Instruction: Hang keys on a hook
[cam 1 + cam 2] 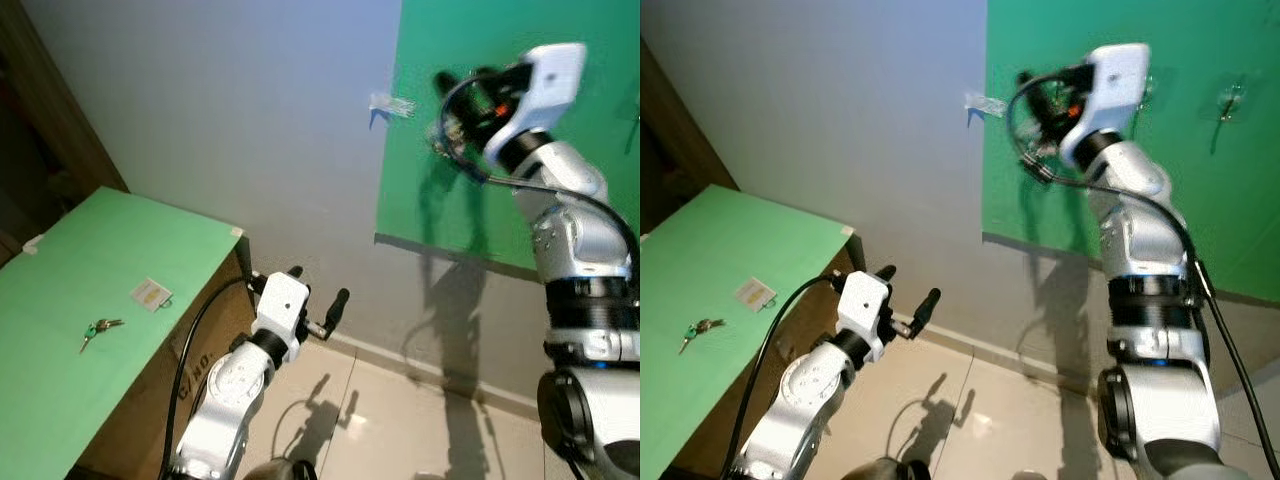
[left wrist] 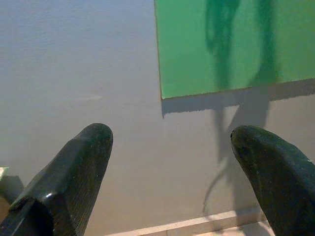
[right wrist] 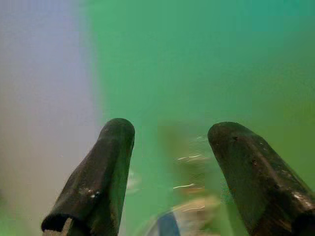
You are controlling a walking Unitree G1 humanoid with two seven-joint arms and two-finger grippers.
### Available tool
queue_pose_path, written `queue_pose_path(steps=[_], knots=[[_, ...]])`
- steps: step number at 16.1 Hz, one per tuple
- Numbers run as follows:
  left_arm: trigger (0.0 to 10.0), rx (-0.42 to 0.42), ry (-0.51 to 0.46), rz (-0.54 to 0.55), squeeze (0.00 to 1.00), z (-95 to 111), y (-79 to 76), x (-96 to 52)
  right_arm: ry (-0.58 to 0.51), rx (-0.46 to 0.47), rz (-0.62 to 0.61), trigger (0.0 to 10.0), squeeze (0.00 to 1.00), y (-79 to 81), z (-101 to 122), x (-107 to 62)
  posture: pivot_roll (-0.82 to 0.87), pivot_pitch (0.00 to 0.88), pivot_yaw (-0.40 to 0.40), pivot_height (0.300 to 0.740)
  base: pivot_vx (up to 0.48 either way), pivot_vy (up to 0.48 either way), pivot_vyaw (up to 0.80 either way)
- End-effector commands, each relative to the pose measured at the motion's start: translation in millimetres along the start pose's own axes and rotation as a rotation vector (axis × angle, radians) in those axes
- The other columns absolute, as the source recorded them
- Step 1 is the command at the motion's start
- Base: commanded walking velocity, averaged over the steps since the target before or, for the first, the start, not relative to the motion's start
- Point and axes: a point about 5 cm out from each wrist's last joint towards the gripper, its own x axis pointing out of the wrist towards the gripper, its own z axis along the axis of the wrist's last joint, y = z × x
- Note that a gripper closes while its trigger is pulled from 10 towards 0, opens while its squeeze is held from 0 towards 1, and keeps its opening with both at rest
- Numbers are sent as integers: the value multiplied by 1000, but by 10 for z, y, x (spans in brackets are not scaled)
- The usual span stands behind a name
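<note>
Green-topped desk (image 1: pixel 120 250), lower left: keys (image 1: pixel 100 327) lying ungrasped. Right pincer (image 3: pixel 167 167) spread, raised at green wall panel (image 1: pixel 450 120) upper right, likely near hook. Left pincer (image 2: pixel 172 167) spread, idle.

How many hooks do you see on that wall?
2 clear: one hook just beside the right hand, another hook far right. A third may sit behind the right hand.

Silver arms, black cables, black-fingered pincers
</note>
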Motion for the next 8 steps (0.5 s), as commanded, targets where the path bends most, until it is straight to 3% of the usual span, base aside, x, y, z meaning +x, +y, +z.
queue_pose_path(steps=[1,3,4,5,8], knots=[[10000,18,-1,26,0,25,49,-2,-41,-12,-126,10000,0,-204,88,-11,-194,35,79,740,0,0,0],[10000,34,7,58,0,20,103,1,-52,-90,-264,10000,0,-424,66,-98,-191,35,78,740,0,0,0],[10000,37,15,73,0,13,138,0,-39,-146,-335,10000,0,-553,-27,-254,-190,34,76,740,0,0,0],[10000,36,15,81,0,9,155,-6,-38,-184,-321,10000,0,-527,-60,-336,-189,34,77,740,0,0,0],[10000,39,29,105,0,-18,210,-9,-64,-128,-230,10000,0,-291,-154,-553,-204,27,80,740,0,0,0]])
